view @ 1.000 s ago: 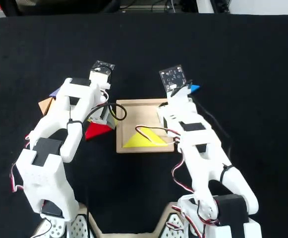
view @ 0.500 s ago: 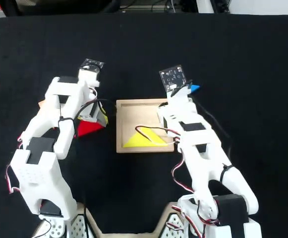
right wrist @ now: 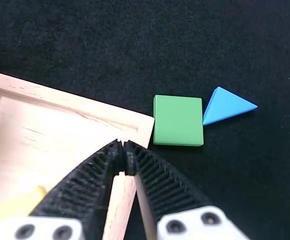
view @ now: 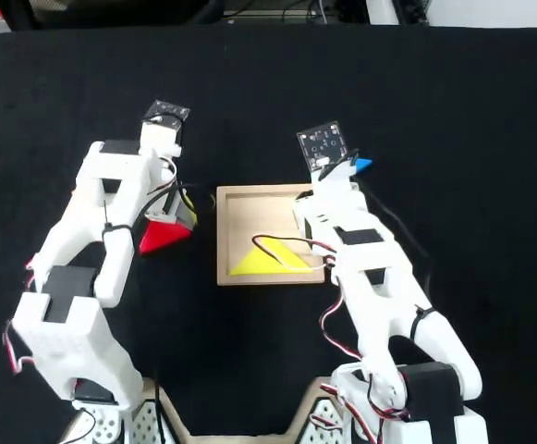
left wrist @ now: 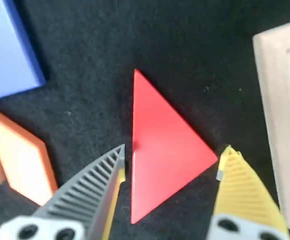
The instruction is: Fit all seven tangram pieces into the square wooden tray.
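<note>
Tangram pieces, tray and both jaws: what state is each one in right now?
wooden tray: holds one piece, mostly unfilled.
yellow triangle: flat inside tray.
red triangle: outside tray, between left jaws.
green square: outside, by tray's corner.
small blue triangle: outside, beside green square.
orange piece: outside tray.
big blue piece: outside tray.
left jaws: open.
right jaws: shut, empty.

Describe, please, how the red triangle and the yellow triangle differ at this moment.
Place: the red triangle lies on the black cloth beside the tray, while the yellow triangle lies inside the tray.
Grasp: the left end effector is open with a finger on either side of the red triangle; the yellow triangle has none around it, the right end effector being shut near the tray's corner.
Both lie flat.
</note>
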Controlling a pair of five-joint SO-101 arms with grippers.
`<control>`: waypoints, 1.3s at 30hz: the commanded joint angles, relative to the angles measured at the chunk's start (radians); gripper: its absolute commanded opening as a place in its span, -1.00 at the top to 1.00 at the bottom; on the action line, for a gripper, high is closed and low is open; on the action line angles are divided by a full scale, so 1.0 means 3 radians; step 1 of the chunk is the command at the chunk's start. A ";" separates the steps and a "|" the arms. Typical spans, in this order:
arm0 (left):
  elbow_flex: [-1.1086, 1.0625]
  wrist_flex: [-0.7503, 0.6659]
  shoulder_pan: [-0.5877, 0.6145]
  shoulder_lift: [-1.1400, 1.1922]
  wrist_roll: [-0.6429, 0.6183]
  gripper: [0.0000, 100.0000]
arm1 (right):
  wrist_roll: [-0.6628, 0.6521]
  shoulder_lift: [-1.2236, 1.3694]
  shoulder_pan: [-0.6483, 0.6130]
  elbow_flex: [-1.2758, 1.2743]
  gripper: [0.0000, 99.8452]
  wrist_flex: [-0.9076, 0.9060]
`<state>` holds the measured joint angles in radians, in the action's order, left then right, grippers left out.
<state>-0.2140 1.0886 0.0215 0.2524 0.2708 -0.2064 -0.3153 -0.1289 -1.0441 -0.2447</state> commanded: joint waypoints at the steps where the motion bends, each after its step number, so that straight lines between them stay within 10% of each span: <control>1: -0.0018 -0.0041 0.0079 -0.0215 0.0184 0.41 | -0.0031 -0.0130 0.0036 0.0064 0.97 0.0056; 16: 0.0217 0.0373 -0.0033 -0.0245 -0.0522 0.87 | -0.0036 -0.0130 0.0036 0.0064 0.97 0.0056; 32: 0.0703 0.0834 -0.0115 -0.0245 -0.0762 0.70 | -0.0036 -0.0130 0.0036 0.0064 0.97 0.0056; 39: 0.0591 0.0839 -0.0243 -0.0215 -0.0338 0.27 | -0.0036 -0.0130 0.0031 0.0064 0.97 0.0056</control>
<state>-0.0575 1.3495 -0.0460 0.2294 0.1312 -0.2064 -0.3153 -0.1289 -1.0441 -0.2447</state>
